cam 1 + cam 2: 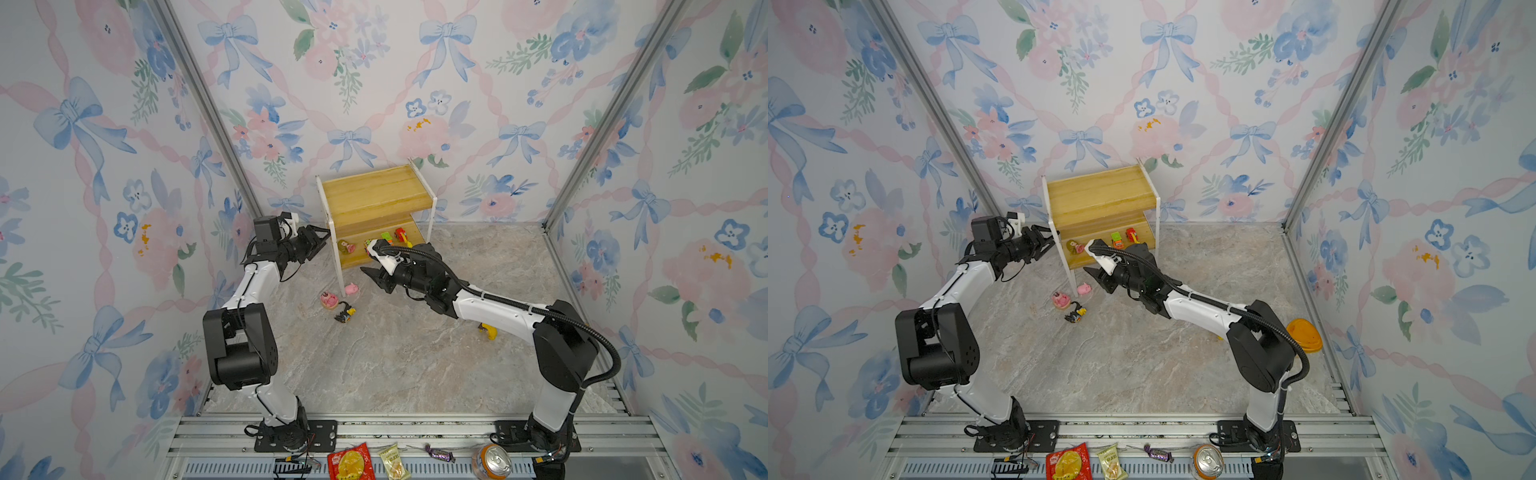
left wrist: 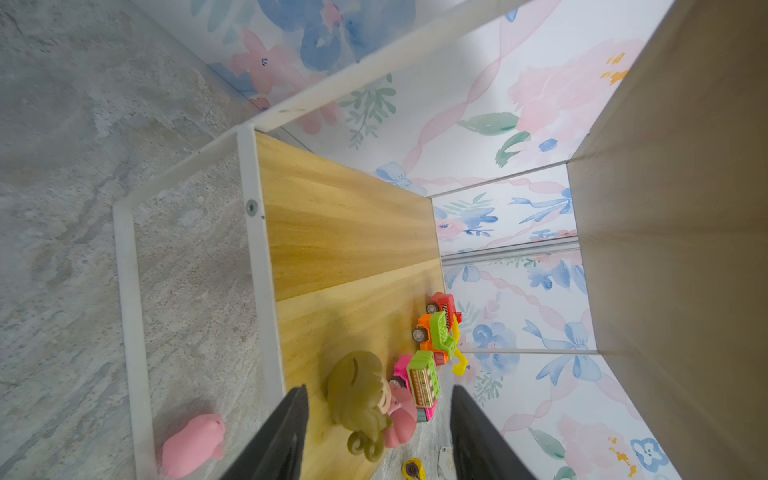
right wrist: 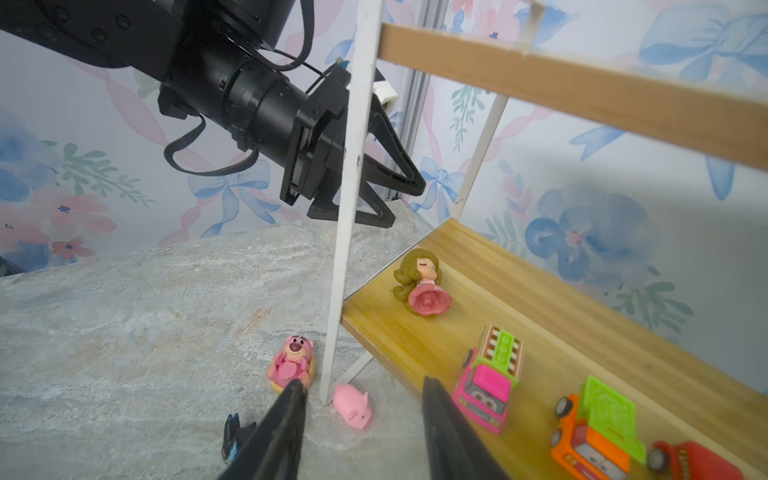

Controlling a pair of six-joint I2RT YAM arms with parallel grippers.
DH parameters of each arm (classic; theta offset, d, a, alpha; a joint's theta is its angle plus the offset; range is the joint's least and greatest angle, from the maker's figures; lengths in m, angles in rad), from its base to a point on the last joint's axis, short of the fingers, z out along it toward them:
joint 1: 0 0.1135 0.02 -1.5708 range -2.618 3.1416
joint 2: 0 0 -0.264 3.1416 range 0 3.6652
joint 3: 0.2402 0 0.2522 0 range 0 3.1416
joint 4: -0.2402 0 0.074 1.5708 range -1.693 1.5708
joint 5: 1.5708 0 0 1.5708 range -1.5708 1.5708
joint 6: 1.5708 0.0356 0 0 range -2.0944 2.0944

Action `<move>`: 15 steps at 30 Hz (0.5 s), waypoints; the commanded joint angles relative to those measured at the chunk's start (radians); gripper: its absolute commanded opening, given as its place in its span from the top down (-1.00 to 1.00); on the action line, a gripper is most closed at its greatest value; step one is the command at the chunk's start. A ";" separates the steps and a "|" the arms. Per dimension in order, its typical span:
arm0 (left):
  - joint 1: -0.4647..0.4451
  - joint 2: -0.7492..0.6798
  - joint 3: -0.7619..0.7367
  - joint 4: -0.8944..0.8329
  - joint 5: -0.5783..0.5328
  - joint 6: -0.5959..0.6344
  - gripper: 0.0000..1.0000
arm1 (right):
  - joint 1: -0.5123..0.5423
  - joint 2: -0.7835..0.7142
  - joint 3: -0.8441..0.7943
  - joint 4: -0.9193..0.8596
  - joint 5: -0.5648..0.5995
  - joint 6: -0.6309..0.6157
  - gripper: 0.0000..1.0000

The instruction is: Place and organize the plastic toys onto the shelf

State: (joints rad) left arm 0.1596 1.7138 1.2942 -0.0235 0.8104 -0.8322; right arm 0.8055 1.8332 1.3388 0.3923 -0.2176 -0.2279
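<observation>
Where the marbled counter (image 1: 415,357) meets the flowered back wall, we find the shelf (image 1: 376,193) standing upright, two yellowish boards in a thin white frame.

We see the left pincer (image 1: 322,237) hanging just outside the shelf's left end, level with the gap between the boards. Its jaws are spread and nothing sits between them. The right pincer (image 1: 370,276) hovers well above the counter before the shelf's front left corner, pointing nearly level. It is likewise released, grasping nothing.

Along the front rail, well apart from the shelf, lie a metal can (image 1: 490,460), a red snack packet (image 1: 351,462) and a smaller pale packet (image 1: 392,460).

On the lower board we count three cars in a row. The red car (image 3: 694,461) is nearest the shelf's right end, the green-orange car (image 3: 594,432) is in the middle, and the pink car (image 3: 488,382) comes next. The pink-dress doll (image 3: 422,286) lies on its back near the left end of that same board, apart from the cars.

Three toys are down on the counter near the shelf, and a yellow one is off to the right by the right arm. The round pink figure (image 3: 291,365) and the pink pig (image 3: 352,407) sit on either side of the shelf's front left leg — the pig just beside it. The black-yellow figure (image 1: 345,312) lies near them, a little farther from the shelf.
</observation>
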 commanded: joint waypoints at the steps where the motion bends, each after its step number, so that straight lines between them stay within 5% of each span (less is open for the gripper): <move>1: -0.013 0.030 0.038 0.011 0.012 -0.029 -0.11 | -0.021 0.027 0.028 -0.018 -0.009 -0.079 0.04; 15: -0.046 0.068 0.038 0.011 -0.043 -0.042 -0.10 | -0.031 0.057 0.046 0.015 -0.003 -0.128 0.10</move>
State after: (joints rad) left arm 0.1253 1.7504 1.3167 -0.0231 0.7849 -0.8692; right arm 0.7795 1.8740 1.3468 0.3931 -0.2173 -0.3283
